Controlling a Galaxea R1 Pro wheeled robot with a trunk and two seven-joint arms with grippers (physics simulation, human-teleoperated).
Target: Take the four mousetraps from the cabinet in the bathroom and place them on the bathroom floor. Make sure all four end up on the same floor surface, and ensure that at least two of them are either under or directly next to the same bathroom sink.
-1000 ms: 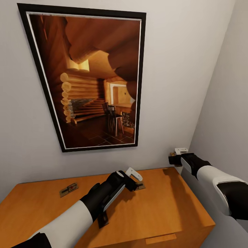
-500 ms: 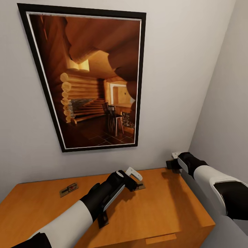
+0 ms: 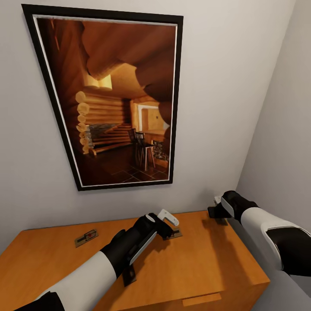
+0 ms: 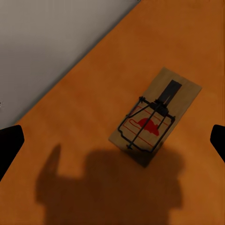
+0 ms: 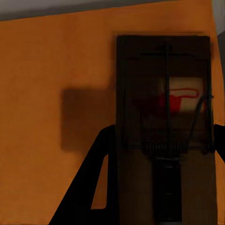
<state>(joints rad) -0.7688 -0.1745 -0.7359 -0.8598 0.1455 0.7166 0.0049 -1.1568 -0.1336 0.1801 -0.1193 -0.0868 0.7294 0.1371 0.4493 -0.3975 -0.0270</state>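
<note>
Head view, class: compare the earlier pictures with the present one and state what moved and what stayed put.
The right hand sank lower and drew in toward the cabinet corner. The left hand stayed poised over its mousetrap; the far mousetrap never moved.

Your cabinet [image 3: 207, 259] top is a smooth orange-brown, unpatterned. At about ten o'clock on it lies a tan mousetrap [image 3: 86, 237] with black wire. Under your left wrist camera you see a second mousetrap [image 4: 156, 117]: tan board, black wire frame, red mark at its middle. The trap under your right wrist [image 5: 164, 117] looks dark brown in shadow, its red mark on a pale patch. The wall [image 3: 224, 86] is plain pale grey. The picture [image 3: 112, 99] has a black frame around warm brown and amber log tones. Your arms are white and black.
</note>
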